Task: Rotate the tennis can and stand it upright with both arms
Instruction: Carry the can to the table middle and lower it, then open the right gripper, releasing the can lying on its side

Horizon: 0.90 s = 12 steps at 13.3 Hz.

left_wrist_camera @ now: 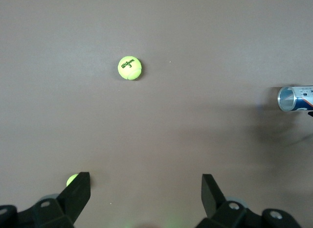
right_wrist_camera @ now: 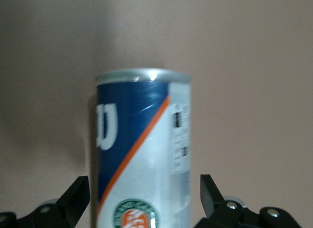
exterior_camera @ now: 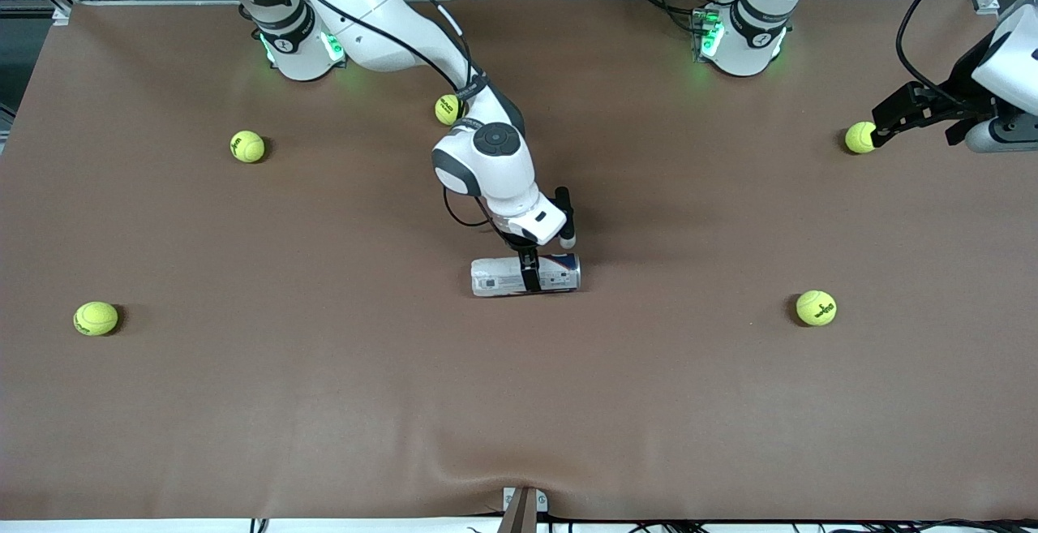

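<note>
The tennis can (exterior_camera: 525, 274) lies on its side in the middle of the table, its navy end toward the left arm's end. My right gripper (exterior_camera: 529, 269) is down over its middle. In the right wrist view the can (right_wrist_camera: 142, 149) fills the space between the fingers, with a gap on each side, so the right gripper (right_wrist_camera: 145, 198) is open around it. My left gripper (exterior_camera: 884, 123) waits open over the left arm's end of the table. In the left wrist view the left gripper (left_wrist_camera: 145, 193) has nothing between its fingers, and the can's metal rim (left_wrist_camera: 295, 99) shows at the edge.
Several tennis balls lie scattered: one (exterior_camera: 859, 137) just beside the left gripper, one (exterior_camera: 816, 307) nearer the camera, one (exterior_camera: 448, 109) under the right arm, and two (exterior_camera: 247, 146) (exterior_camera: 96, 318) toward the right arm's end.
</note>
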Each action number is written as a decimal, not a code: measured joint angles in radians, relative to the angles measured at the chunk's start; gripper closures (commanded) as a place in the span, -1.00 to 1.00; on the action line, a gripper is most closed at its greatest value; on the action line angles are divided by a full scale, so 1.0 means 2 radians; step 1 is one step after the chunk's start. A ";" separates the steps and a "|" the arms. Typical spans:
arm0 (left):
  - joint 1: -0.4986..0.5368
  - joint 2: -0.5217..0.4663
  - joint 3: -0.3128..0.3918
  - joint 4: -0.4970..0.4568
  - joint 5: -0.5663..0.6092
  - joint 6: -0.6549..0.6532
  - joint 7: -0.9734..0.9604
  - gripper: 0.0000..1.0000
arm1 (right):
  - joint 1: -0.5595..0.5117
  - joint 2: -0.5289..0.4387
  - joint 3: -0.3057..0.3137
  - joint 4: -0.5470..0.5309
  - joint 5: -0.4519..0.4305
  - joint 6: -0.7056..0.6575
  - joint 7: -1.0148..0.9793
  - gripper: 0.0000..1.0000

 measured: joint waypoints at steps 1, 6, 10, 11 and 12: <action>0.000 0.001 0.000 0.000 0.000 0.000 0.000 -1.00 | 0.000 -0.003 0.000 0.005 0.000 -0.006 0.000 -1.00; 0.000 0.003 0.000 0.000 0.000 0.000 0.000 -1.00 | 0.000 -0.062 0.006 0.017 0.002 -0.103 0.033 -1.00; 0.000 0.003 0.000 0.000 0.000 0.000 0.000 -1.00 | -0.008 -0.102 0.004 0.013 0.002 -0.145 0.080 -1.00; 0.000 0.003 0.000 0.000 0.000 0.000 0.000 -1.00 | -0.021 -0.109 0.002 0.009 0.002 -0.149 0.083 -1.00; 0.000 0.003 0.000 0.000 0.000 0.000 0.000 -1.00 | -0.040 -0.116 0.001 0.006 0.002 -0.153 0.084 -1.00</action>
